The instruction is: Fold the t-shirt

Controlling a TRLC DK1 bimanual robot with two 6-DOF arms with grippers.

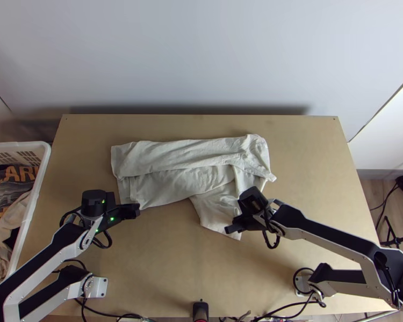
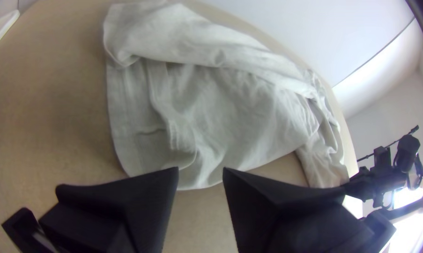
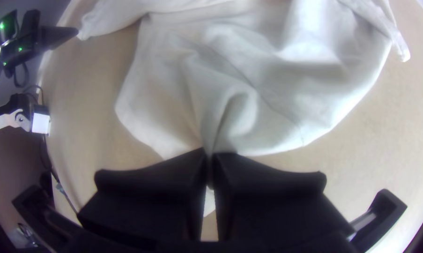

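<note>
A pale t-shirt lies across the middle of the table, its far part folded over in a long band and its right part rumpled, with a flap toward the near edge. At the shirt's near left corner is my left gripper; in the left wrist view the left gripper stands open, nothing between its fingers, near the shirt's edge. My right gripper is at the near flap; in the right wrist view the right gripper is shut on a pinched fold of the t-shirt.
A white basket holding clothes stands beside the table's left edge. Bare wood of the table lies between the arms, with cables and a small black device at the near edge.
</note>
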